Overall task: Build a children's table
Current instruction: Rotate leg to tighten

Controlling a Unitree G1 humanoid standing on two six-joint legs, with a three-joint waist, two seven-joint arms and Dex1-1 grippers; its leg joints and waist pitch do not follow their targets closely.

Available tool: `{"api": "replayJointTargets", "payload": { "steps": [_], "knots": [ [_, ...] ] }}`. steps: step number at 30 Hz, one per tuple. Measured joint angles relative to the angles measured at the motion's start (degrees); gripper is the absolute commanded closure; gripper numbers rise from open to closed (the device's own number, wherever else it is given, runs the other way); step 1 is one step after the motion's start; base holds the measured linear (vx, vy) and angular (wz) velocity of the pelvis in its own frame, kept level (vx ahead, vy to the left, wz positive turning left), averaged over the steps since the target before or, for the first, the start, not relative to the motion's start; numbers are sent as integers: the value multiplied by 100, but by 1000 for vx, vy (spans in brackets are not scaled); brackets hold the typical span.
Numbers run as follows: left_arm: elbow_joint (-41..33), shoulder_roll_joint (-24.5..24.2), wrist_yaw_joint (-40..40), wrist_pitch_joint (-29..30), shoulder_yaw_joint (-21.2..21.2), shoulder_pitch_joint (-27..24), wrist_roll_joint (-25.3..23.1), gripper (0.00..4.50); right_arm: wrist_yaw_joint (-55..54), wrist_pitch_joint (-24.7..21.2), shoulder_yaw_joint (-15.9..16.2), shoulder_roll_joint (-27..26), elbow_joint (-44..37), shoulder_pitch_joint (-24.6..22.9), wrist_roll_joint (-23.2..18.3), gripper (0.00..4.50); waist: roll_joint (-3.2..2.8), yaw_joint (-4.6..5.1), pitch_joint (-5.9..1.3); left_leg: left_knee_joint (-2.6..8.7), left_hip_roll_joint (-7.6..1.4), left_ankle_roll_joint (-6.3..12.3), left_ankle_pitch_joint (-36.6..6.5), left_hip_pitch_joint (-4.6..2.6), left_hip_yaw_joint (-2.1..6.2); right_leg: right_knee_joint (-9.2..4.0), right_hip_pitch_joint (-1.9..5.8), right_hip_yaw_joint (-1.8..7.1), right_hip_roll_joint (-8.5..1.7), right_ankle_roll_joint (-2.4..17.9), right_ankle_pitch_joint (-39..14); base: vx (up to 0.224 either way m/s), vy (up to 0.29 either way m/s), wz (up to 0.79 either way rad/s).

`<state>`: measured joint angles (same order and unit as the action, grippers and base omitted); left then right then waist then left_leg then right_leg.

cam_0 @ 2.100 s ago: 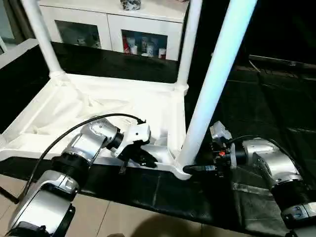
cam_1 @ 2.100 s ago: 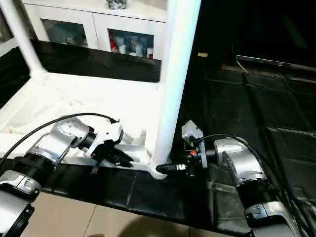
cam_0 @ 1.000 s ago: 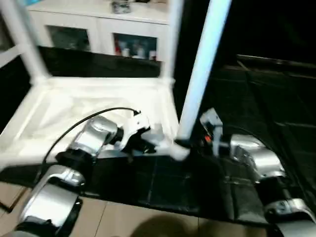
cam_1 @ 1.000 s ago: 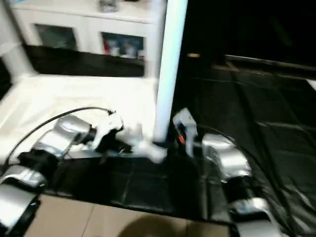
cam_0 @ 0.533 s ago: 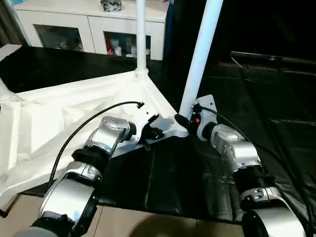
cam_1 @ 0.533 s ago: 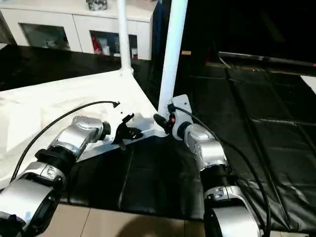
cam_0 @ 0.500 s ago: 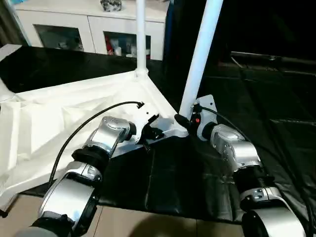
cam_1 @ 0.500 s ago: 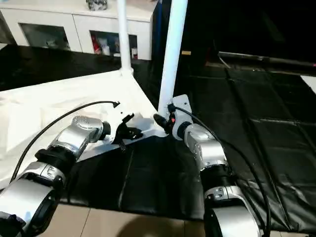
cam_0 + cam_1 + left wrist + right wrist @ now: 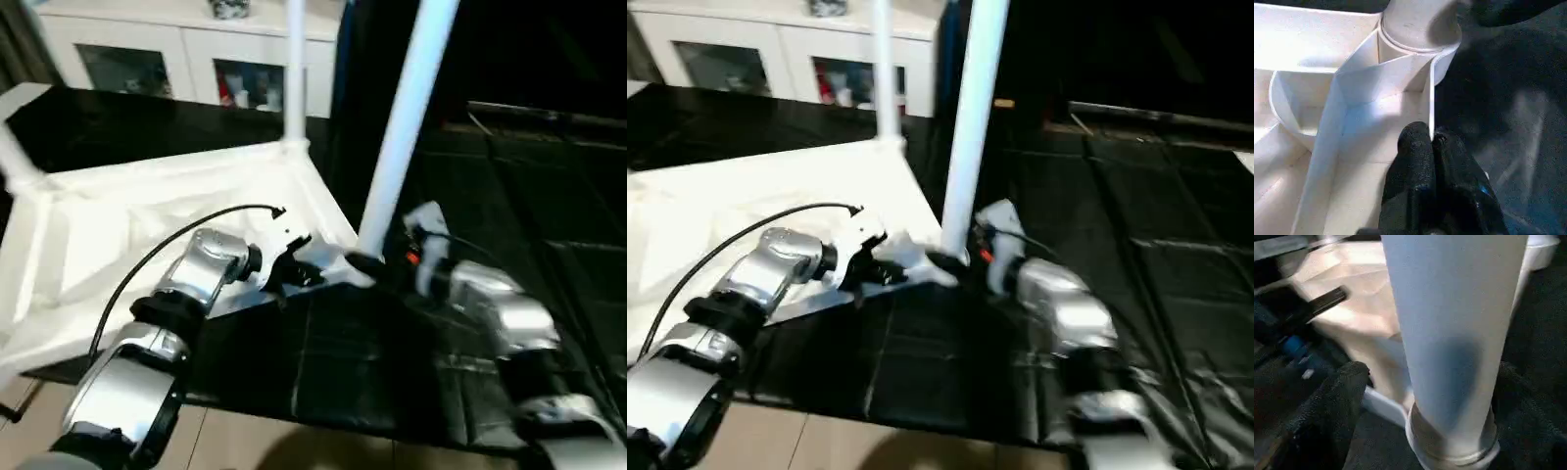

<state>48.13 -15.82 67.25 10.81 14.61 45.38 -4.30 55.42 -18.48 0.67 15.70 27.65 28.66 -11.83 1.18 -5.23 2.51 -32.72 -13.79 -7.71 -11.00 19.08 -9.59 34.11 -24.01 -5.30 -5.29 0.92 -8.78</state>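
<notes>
Upturned table top [image 9: 147, 211] on black mat [image 9: 392, 362], centre-left. Three legs [image 9: 402, 127] upright, tops cut off. Left gripper [image 9: 1431, 142] pinched shut on top's rim, 8 o'clock from near leg. Right gripper [image 9: 1430, 382] spread wide, straddling near leg, not gripping; fingertips blurred.

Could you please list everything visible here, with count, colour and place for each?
Table top: one, white, upside down on the black sheet, ribbed underside facing up.
Legs: three in view, white, standing up from corner sockets: the near one by the right pincer, a far one, and one at the left edge.
Sheet: one, black, covering the work surface under the table.
Cabinet: one, white with glass doors, at the back, small items inside.
Left pincer: black, shut on the table top's edge wall.
Right pincer: black, fingers spread either side of the near leg's base.
</notes>
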Motion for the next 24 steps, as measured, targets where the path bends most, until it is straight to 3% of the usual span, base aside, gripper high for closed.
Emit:
{"api": "replayJointTargets", "payload": {
  "steps": [11,16,24],
  "knots": [
    [-546,-564,1520,-654,415,-326,73,450,2043,-115,618,834,-463,-225,-321,3,-3,-205,2,-5,-7,0,0,2,-4,1,3,-2,-2,2,-2,0,0,0],
    [-693,-659,1864,-864,568,-364,62,450,2542,-139,806,869,-530,-225,-416,3,-3,-289,2,-6,-8,0,0,4,-4,3,8,-2,-2,2,-2,0,0,0],
    [-914,-727,2049,-950,661,-464,67,450,2706,-138,955,861,-366,-181,-404,82,-2,-301,2,-6,-8,0,0,6,-4,5,6,-2,-2,1,-2,0,0,0]
  ]
}}
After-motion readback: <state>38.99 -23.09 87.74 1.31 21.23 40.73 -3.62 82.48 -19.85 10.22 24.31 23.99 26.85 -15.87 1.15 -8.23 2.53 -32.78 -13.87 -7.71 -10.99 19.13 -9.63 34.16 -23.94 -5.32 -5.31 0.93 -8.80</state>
